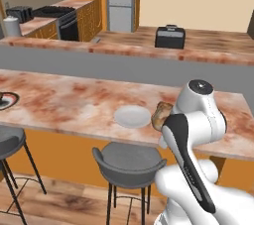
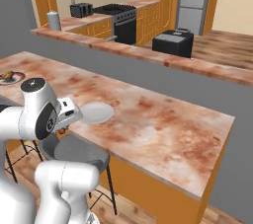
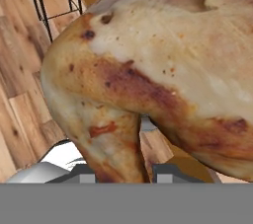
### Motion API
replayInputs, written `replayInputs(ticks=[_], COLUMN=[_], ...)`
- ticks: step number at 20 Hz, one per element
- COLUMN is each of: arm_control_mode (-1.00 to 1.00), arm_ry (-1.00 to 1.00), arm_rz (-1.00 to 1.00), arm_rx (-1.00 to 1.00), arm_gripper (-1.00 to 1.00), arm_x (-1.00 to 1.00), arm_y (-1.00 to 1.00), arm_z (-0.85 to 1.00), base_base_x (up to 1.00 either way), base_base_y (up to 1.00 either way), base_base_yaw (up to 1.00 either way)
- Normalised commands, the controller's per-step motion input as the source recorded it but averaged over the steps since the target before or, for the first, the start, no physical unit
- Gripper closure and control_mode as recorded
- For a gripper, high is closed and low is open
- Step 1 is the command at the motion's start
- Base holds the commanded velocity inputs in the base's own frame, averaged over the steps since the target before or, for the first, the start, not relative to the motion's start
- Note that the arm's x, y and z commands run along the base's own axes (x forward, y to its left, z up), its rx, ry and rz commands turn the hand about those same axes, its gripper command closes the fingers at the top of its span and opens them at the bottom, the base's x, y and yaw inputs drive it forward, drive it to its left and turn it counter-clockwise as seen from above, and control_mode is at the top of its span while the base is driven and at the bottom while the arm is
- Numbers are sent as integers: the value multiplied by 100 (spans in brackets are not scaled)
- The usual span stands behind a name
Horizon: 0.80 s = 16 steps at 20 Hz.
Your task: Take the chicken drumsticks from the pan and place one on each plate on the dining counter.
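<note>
Drumstick (image 1: 161, 115) clamped in the end effector (image 3: 119, 171), at the near edge of the worktop (image 1: 74, 100). Just left of it, a plate (image 1: 132, 117) on the worktop. Far left, a second plate (image 1: 7, 100). Below, a stool (image 1: 129, 162); beyond, a toaster (image 1: 170, 36).

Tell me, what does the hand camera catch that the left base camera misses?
Hand view alone: the drumstick's browned, blotchy skin up close, clamped in the gripper, with wooden floor and stool legs beyond. Left base view alone: the dining counter, the pale plate lying empty on it, a dark-rimmed plate at its far left, and the kitchen behind. Shared: the drumstick, held beside the pale plate.
</note>
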Motion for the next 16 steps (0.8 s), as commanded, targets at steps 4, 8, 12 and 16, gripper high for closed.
replayInputs(ticks=[4, 8, 12, 16], arm_control_mode=[100, -100, -100, -100], arm_ry=[0, -3, -4, 0], arm_rz=[0, -7, -16, -10], arm_rx=[0, 0, 0, 0], arm_gripper=[100, 100, 100, 100], arm_x=[0, 23, 41, 76], arm_y=[0, 16, 8, 0], arm_z=[0, 0, 0, 0], base_base_x=[44, 6, 0, 0], base_base_y=[20, 4, 0, 0], base_base_yaw=[-7, -1, 0, 0])
